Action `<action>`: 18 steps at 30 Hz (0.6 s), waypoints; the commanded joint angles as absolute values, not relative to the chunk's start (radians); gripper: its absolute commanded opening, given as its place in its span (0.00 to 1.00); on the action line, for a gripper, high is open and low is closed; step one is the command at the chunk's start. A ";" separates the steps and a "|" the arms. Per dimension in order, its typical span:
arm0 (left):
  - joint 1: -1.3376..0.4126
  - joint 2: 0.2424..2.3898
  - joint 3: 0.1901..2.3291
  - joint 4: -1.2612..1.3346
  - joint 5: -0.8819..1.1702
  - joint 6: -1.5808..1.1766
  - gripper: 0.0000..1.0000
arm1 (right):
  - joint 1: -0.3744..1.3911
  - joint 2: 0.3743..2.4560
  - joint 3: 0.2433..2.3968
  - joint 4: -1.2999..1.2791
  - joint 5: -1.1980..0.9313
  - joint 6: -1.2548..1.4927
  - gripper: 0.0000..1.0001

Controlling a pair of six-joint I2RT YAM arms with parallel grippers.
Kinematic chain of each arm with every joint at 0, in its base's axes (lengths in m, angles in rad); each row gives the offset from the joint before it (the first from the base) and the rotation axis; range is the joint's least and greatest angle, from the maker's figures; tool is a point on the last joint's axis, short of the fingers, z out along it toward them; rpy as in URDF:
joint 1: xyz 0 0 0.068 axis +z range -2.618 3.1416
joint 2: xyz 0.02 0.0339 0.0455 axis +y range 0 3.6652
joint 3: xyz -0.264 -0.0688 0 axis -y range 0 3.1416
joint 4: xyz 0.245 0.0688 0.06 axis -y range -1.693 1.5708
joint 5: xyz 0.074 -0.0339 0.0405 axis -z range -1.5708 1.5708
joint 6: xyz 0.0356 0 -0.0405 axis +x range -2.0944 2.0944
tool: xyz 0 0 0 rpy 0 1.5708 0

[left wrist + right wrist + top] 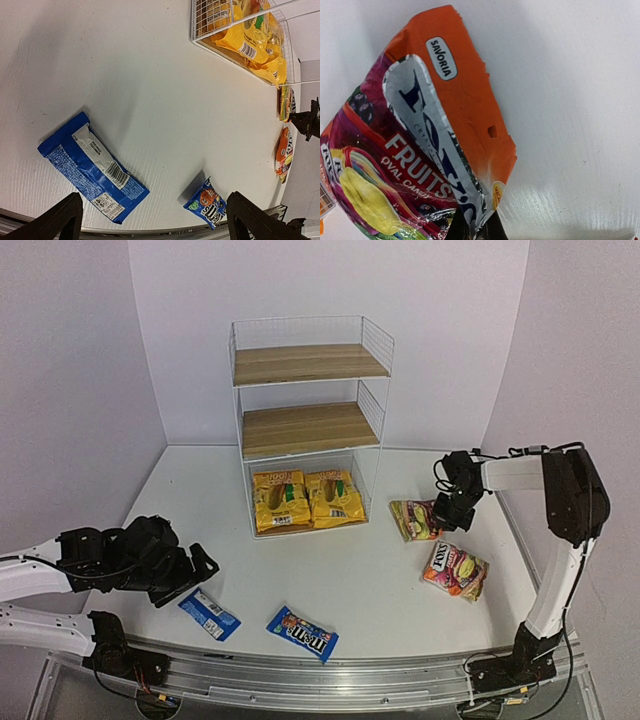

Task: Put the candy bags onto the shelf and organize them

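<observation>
The white wire shelf stands at the back, with two yellow-orange candy bags lying side by side on its lowest level. My right gripper is down at a red-pink bag, shut on its edge; the bag fills much of the left half of the right wrist view. Another red-pink bag lies nearer. Two blue packets lie near the front edge. My left gripper hovers open just left of the first blue packet, holding nothing.
The upper two wooden boards of the shelf carry nothing. A metal rail runs along the table's front edge. White walls close in the table on the left, back and right.
</observation>
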State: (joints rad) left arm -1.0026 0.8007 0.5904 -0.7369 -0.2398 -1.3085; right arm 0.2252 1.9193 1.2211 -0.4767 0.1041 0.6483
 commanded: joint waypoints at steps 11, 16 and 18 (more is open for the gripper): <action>-1.006 0.793 0.614 -0.301 -0.051 -0.934 1.00 | 0.290 1.435 1.070 -0.530 -0.211 0.418 0.00; -1.006 0.870 0.605 -0.118 0.127 -0.810 1.00 | 0.395 1.261 1.049 -0.647 -0.372 0.345 0.00; -1.006 0.929 0.603 -0.043 0.183 -0.801 1.00 | 0.447 1.211 1.051 -0.664 -0.440 0.333 0.00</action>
State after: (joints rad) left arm -1.0027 0.8395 0.6071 -0.2674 0.0183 -0.9116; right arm 0.3620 1.3081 1.0581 -0.5883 -0.2289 0.4066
